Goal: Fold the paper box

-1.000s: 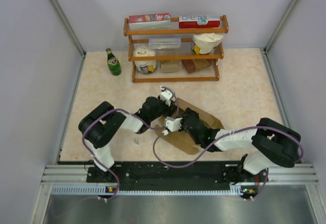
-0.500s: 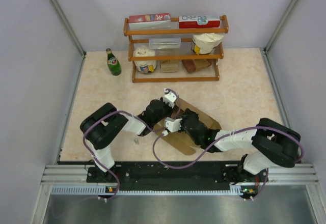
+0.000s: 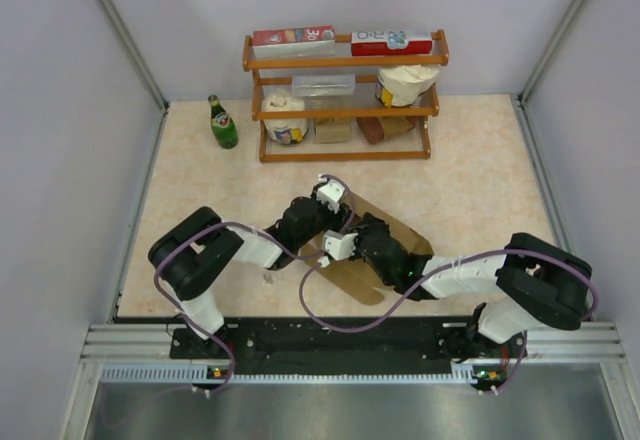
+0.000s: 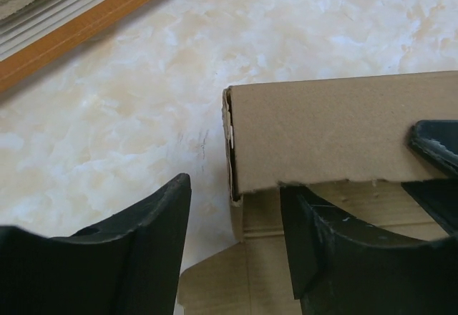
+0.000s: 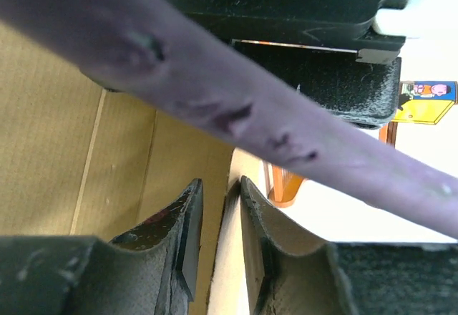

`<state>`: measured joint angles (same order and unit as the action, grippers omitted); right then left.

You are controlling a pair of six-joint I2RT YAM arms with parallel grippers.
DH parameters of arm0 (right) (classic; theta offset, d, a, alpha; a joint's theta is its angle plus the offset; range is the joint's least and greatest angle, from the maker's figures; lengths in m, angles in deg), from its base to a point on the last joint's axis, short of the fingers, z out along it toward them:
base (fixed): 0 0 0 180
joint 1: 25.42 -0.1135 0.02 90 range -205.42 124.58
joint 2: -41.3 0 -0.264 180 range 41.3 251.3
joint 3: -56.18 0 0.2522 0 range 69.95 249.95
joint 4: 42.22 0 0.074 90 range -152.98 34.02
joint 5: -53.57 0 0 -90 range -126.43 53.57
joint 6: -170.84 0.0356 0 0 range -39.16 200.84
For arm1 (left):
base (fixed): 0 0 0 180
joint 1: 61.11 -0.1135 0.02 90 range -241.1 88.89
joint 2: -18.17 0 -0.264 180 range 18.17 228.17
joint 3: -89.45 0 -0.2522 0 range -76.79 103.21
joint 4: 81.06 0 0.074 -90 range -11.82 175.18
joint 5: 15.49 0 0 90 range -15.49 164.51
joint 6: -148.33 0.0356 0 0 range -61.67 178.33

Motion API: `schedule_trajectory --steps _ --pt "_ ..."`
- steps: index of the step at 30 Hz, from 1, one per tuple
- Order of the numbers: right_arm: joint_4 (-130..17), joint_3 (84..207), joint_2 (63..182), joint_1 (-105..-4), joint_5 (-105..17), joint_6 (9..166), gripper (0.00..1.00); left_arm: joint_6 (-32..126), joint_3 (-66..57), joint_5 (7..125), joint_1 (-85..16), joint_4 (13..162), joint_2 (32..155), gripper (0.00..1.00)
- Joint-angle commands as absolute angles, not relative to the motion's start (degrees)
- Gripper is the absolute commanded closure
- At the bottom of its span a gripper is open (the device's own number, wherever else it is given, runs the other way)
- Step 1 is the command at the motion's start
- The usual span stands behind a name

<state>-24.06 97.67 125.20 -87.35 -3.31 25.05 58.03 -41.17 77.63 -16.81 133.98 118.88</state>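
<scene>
The paper box (image 3: 398,230) is a kraft-brown cardboard sheet, partly raised, at the middle of the table. In the left wrist view one upright wall (image 4: 343,125) ends at a corner. My left gripper (image 4: 232,186) is open and straddles that corner, one finger over the table and one inside the box. It also shows in the top view (image 3: 337,216). My right gripper (image 5: 218,186) is slightly open around a thin upright cardboard wall of the box (image 5: 225,258). It sits beside the left gripper in the top view (image 3: 348,233). The arms hide much of the box from above.
A wooden shelf rack (image 3: 345,110) stands at the back with cartons, bowls and blocks. A green bottle (image 3: 222,122) stands left of it. A small pale scrap (image 3: 268,278) lies near the left arm. A purple cable (image 5: 236,107) crosses the right wrist view.
My left wrist has shifted slightly toward the box, and its elbow has moved a little left. The right arm and the box have barely moved.
</scene>
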Motion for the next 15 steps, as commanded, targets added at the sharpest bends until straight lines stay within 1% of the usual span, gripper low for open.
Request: schedule_trajectory --steps 1,6,10,15 --pt "-20.6 98.6 121.6 -88.5 -5.1 27.1 0.70 56.3 -44.2 75.0 -16.2 134.5 114.2 0.40" --pt "-23.1 99.2 118.5 -88.5 -6.5 29.0 0.62 55.7 -46.6 74.8 -16.2 133.9 111.2 0.37" --pt "-27.8 100.3 115.2 -88.5 -9.9 31.7 0.48 55.0 -48.0 74.8 -16.2 133.7 110.4 0.36" --pt "-32.9 101.2 111.2 -88.5 -13.4 36.6 0.44 52.7 -50.1 75.4 -16.2 134.4 109.8 0.36"
